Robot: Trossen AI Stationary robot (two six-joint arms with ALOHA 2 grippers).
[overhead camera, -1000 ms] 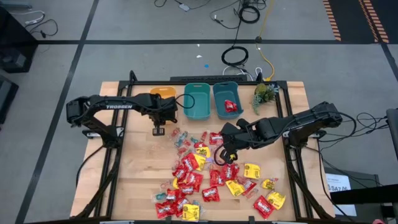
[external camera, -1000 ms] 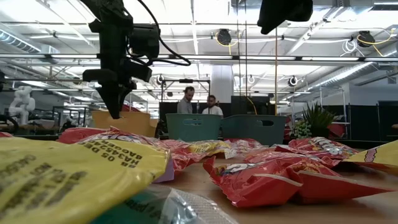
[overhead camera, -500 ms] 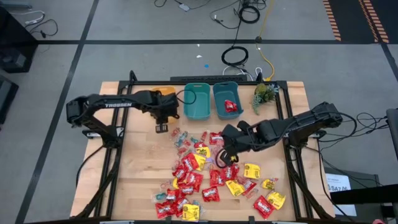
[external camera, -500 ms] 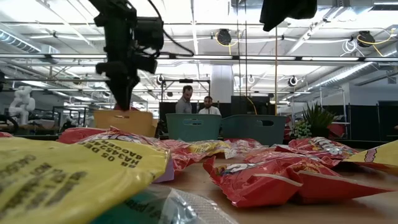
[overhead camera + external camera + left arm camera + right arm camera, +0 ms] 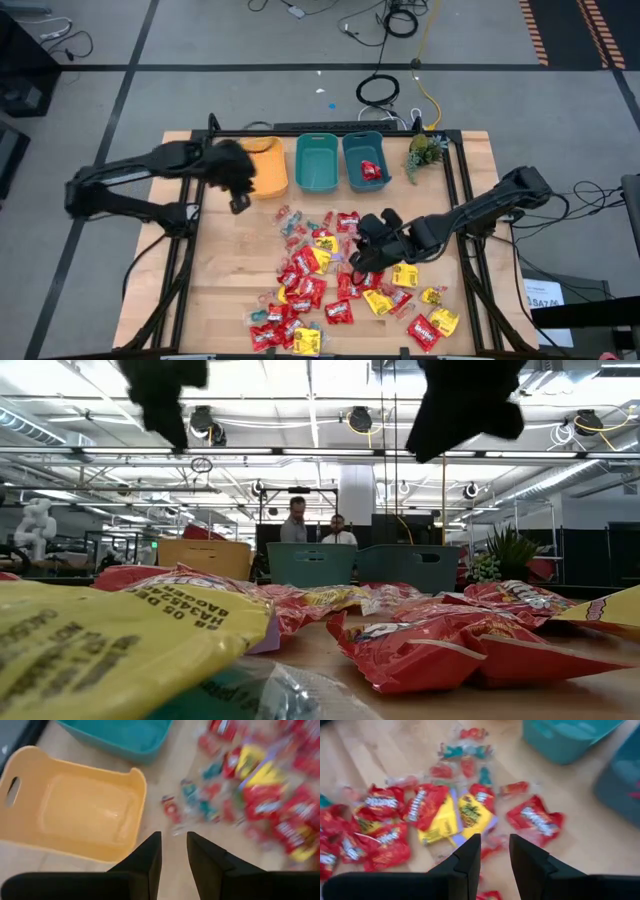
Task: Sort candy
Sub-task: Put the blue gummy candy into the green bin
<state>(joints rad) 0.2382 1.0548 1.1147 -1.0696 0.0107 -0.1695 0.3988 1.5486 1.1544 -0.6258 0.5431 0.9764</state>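
The candy (image 5: 330,280) is a heap of red and yellow packets with small clear-wrapped pieces, lying on the table's near middle. It also shows in the right wrist view (image 5: 445,815) and up close in the low view (image 5: 420,640). My left gripper (image 5: 238,203) hangs above bare wood by the yellow bin's (image 5: 268,172) near left corner. Its fingers (image 5: 174,845) stand a narrow gap apart with nothing between them. My right gripper (image 5: 362,258) hovers over the heap's right part, its fingers (image 5: 495,847) likewise close together and holding nothing.
At the far edge stand the yellow bin (image 5: 75,815), a teal bin (image 5: 317,165) and a second teal bin (image 5: 364,150) with one red packet (image 5: 370,170) in it. A small green plant (image 5: 425,150) stands to their right. Two people stand far behind the table (image 5: 315,525).
My left gripper has risen and drawn back toward the table's left, leaving the low view's lower part. My right gripper has come lower, over the candy heap. The candy has not moved.
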